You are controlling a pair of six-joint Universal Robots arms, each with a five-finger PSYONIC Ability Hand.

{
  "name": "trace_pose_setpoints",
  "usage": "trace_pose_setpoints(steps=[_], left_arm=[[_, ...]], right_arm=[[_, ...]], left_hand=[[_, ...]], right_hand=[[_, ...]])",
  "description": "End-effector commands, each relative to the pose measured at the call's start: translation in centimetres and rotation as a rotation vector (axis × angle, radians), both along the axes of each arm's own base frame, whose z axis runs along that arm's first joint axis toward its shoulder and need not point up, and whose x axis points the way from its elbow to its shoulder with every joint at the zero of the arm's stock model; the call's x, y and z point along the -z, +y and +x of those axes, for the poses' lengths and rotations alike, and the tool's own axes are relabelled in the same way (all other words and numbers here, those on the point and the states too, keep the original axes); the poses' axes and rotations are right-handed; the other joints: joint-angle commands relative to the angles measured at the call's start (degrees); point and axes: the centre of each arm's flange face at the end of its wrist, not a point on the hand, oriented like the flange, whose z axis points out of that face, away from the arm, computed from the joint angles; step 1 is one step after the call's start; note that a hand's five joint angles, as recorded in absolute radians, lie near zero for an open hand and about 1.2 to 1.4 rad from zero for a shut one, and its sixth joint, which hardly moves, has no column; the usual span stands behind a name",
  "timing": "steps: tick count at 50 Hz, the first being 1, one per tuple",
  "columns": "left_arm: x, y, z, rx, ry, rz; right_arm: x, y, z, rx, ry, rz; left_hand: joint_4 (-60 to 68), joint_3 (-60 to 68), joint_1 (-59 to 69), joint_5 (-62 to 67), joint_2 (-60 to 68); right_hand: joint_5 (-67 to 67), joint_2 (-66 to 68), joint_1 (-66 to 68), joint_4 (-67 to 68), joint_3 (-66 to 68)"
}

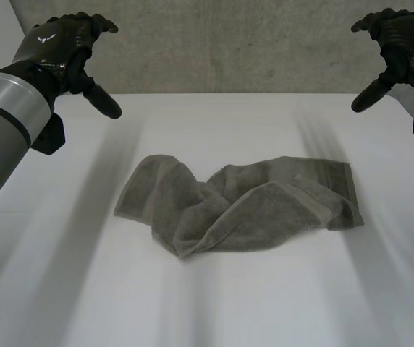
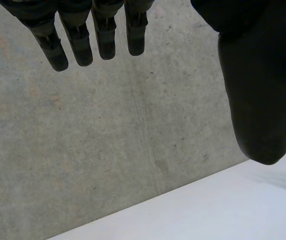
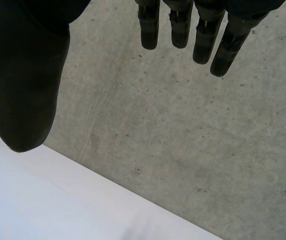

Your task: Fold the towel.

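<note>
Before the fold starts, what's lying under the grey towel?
The towel lies crumpled straight on the white table. Nothing pokes out round its edges; whatever its bunched folds cover cannot be seen.

We see a white table (image 1: 214,311) carrying one thing, a grey-brown towel (image 1: 239,206). The towel lies crumpled rather than flat: its middle is bunched into raised folds, one layer crosses over another there, and a banded hem shows along its right end. The tabletop spreads out on every side of the towel, and beyond the towel its far edge meets a grey concrete wall (image 1: 229,43)
</note>
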Motion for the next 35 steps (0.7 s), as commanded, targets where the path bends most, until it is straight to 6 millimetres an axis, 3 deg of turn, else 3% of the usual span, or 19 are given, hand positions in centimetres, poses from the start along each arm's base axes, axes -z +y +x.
trace_pose_setpoints(steps=[1, 23, 26, 28, 29, 30, 31, 33, 34, 35], left_arm=[[0.2, 0.0, 0.0, 0.002, -0.003, 0.005], [0.8, 0.1, -0.1, 0.009, -0.014, 0.016], [2.2, 0.2, -0.4, 0.029, -0.034, 0.060], [4.9, 0.9, -0.8, 0.055, -0.066, 0.141], [4.9, 0.9, -0.8, 0.056, -0.066, 0.141], [6.3, 1.3, -0.8, 0.060, -0.085, 0.179], [6.3, 1.3, -0.8, 0.060, -0.085, 0.179], [8.9, 2.3, -1.0, 0.079, -0.126, 0.247], [9.0, 2.3, -1.0, 0.079, -0.126, 0.248], [10.5, 2.7, -1.1, 0.086, -0.150, 0.280]], right_arm=[[-0.1, 0.0, 0.0, -0.002, 0.000, -0.003], [-0.2, 0.4, 0.6, -0.060, 0.027, -0.013], [0.4, 1.0, 1.3, -0.156, 0.061, 0.024], [1.3, 1.5, 1.9, -0.252, 0.088, 0.067], [1.3, 1.5, 1.9, -0.253, 0.088, 0.068], [2.3, 1.5, 2.4, -0.298, 0.103, 0.101], [2.3, 1.6, 2.4, -0.299, 0.103, 0.102], [4.5, 1.8, 3.4, -0.374, 0.151, 0.166], [4.5, 1.8, 3.4, -0.375, 0.151, 0.166], [5.6, 2.2, 4.2, -0.414, 0.187, 0.193]], left_hand=[[-2.88, -2.46, -6.00, -2.90, -3.61], [-2.88, -2.46, -6.00, -2.90, -3.61], [-2.88, -2.46, -6.00, -2.90, -3.61], [-2.88, -2.46, -6.00, -2.90, -3.61], [-2.88, -2.46, -6.00, -2.90, -3.61], [-2.88, -2.46, -6.00, -2.90, -3.61], [-2.88, -2.46, -6.00, -2.90, -3.61], [-2.88, -2.46, -5.50, -2.40, -3.11], [-2.88, -2.46, -5.50, -2.40, -3.11], [-2.88, -2.46, -5.50, -2.40, -3.11]], right_hand=[[-3.37, -4.39, -4.24, -3.42, -0.43], [-3.37, -4.39, -4.24, -3.42, -0.43], [-3.37, -4.39, -4.24, -3.42, -0.43], [-2.65, -3.67, -3.52, -3.42, -0.43], [-2.62, -3.64, -3.49, -3.42, -0.43], [0.38, -0.64, -0.49, -3.42, -0.43], [0.41, -0.61, -0.46, -3.42, -0.43], [0.58, -0.44, -0.29, -3.42, -0.43], [0.58, -0.44, -0.29, -3.42, -0.43], [-0.09, -1.11, -0.95, -3.42, -0.43]])
